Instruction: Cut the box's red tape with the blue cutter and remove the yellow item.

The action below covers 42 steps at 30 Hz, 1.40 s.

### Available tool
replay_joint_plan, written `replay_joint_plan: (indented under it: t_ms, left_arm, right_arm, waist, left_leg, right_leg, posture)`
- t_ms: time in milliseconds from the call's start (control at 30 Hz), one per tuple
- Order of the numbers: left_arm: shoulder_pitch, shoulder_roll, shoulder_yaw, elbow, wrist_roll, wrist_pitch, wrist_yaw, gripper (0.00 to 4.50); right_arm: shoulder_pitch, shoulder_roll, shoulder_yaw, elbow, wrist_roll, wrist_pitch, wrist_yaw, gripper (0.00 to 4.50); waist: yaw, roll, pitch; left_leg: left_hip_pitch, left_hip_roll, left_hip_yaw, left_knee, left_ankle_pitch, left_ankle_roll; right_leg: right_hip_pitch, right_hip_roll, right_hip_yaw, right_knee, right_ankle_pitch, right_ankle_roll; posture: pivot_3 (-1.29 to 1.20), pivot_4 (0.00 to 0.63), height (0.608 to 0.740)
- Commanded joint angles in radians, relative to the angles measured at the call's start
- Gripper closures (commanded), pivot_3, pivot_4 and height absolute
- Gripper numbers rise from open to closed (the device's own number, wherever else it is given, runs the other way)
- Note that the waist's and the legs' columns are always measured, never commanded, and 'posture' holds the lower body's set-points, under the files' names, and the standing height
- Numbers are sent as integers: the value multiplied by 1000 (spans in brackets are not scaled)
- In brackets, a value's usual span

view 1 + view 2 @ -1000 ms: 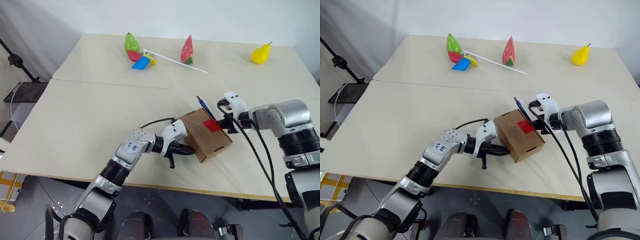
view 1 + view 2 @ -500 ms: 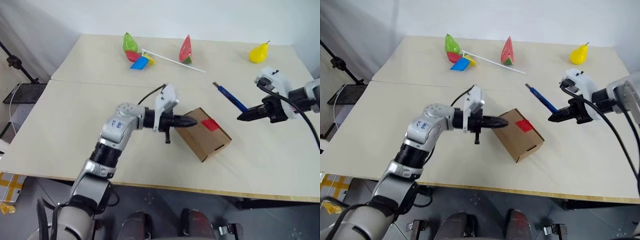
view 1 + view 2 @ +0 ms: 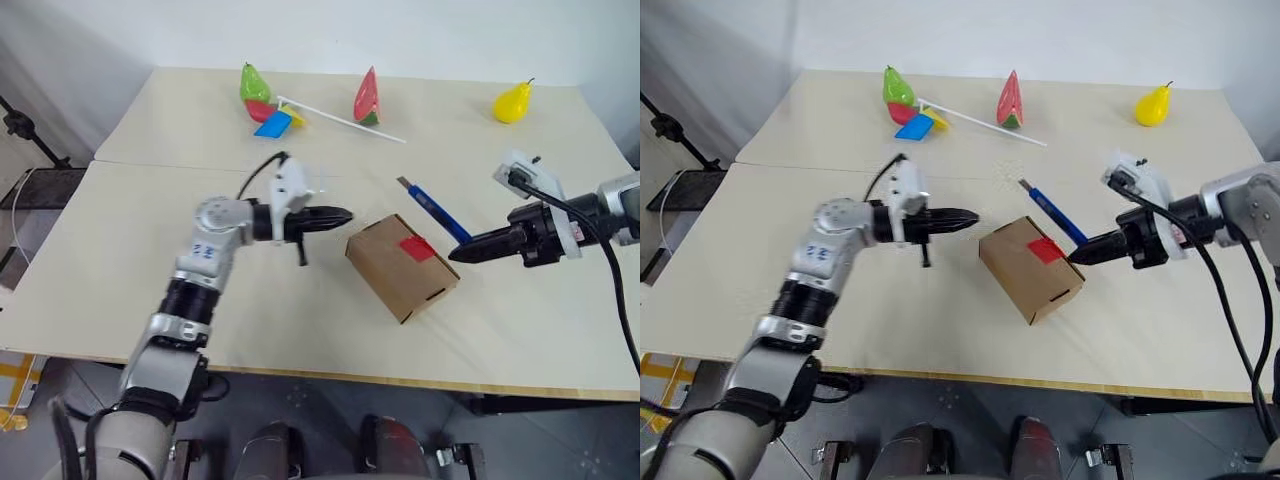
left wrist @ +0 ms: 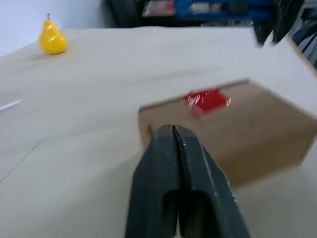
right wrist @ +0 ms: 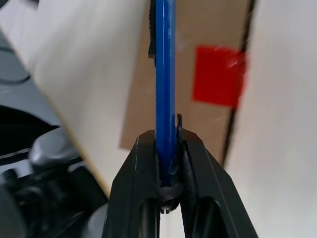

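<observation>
A small brown cardboard box point(image 3: 403, 266) is sitting closed near the front edge of the pale wooden worktop point(image 3: 150, 250), a red rectangular patch of tape point(image 3: 416, 247) lying across its top seam. The right tool point(image 3: 456, 254) is gripping a slim dark-blue stick cutter point(image 3: 432, 209), its fingers pinched on the near end while the far end is angling up over the worktop just beyond the box. The left tool point(image 3: 343, 215) is hovering beside the box, apart from it, fingers pressed together and holding nothing, pointing toward the carton.
</observation>
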Motion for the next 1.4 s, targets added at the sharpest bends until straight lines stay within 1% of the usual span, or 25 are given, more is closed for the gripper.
replay_joint_plan:
  t_ms: [33, 100, 167, 300, 433, 533, 667, 800, 967, 1167, 1267, 1400]
  left_arm:
    - [75, 83, 42, -149, -47, -184, -124, 3329]
    - [86, 101, 36, -180, -46, -266, -155, 2727]
    - [71, 97, 24, -183, -35, -357, -172, 2033]
    - [-4, 61, -3, -168, -7, -497, -171, 826]
    - [-42, 56, -61, -147, 1, -504, -222, 826]
    - [-66, 45, -98, -108, 24, -513, -232, 826]
    - [-90, 35, -139, -65, 53, -502, -242, 826]
    - [-103, 26, -154, -33, 79, -514, -229, 826]
    - [-123, 4, -191, 11, 150, -523, -205, 826]
    - [-134, -26, -195, 43, 170, -557, -163, 826]
    - [-135, -28, -196, 57, 181, -569, -151, 1472]
    - [-140, -29, -200, 79, 199, -588, -135, 2682]
  right_arm:
    - [-3, -19, 18, 16, 207, 27, -17, 4351]
    - [-14, -31, 52, 50, 303, 27, -50, 4351]
    - [-29, -46, 99, 72, 390, 27, -93, 4351]
    - [-57, -57, 198, 83, 544, 27, -192, 4351]
    - [-92, -24, 268, 121, 652, 27, -318, 4351]
    - [-104, 9, 290, 152, 711, 27, -415, 4351]
    - [-115, 41, 297, 185, 781, 27, -521, 4351]
    - [-122, 47, 306, 199, 838, 27, -594, 4351]
    - [-123, 66, 313, 213, 900, 27, -682, 4351]
    - [-117, 75, 311, 226, 974, 27, -761, 4351]
    - [-112, 74, 309, 229, 1003, 27, -794, 4351]
    - [-107, 75, 305, 233, 1037, 27, -829, 4351]
  waist:
    - [-1, 0, 0]
    - [6, -1, 1]
    - [16, -1, 1]
    - [21, -1, 1]
    - [12, -1, 1]
    - [2, -2, 1]
    - [1, -2, 1]
    - [4, -2, 1]
    - [6, -2, 1]
    - [4, -2, 1]
    - [4, -2, 1]
    - [5, -2, 1]
  left_leg:
    - [0, 1, 0, 0, 0, 0]
    - [0, 2, -1, 0, 0, 0]
    - [-1, 2, -5, 3, 0, 0]
    - [-1, 0, -4, 5, 0, 2]
    - [-1, 1, -3, 4, 0, 2]
    - [-1, 0, -3, 3, 0, 2]
    - [-1, 0, -2, 4, 0, 2]
    - [-1, 1, -2, 4, 0, 2]
    - [-2, 0, -3, 4, 0, 2]
    - [-2, 1, -3, 3, 0, 2]
    - [-2, 1, -3, 3, 0, 2]
    - [-2, 1, -3, 4, 0, 2]
  right_leg:
    - [0, 0, 0, 0, 0, 0]
    - [0, -1, 0, -1, 0, 0]
    - [2, -1, 0, 0, 0, 0]
    - [3, -3, 1, 0, 0, 0]
    - [3, -3, 0, 0, 0, 0]
    - [3, -1, 0, 0, 0, 0]
    - [2, 0, 0, 0, 0, 0]
    - [2, 0, 0, 0, 0, 0]
    - [2, 0, 0, -1, 0, 0]
    - [2, 0, 0, -1, 0, 0]
    - [1, 0, 0, -1, 0, 0]
    - [2, 0, 0, -1, 0, 0]
  posture:
    - [0, 150, 740]
    - [0, 150, 740]
    - [0, 150, 740]
    - [0, 150, 740]
    - [0, 150, 740]
    - [0, 150, 740]
    - [0, 150, 740]
    - [0, 150, 740]
    - [0, 150, 740]
    - [0, 150, 740]
    - [0, 150, 740]
    - [0, 150, 740]
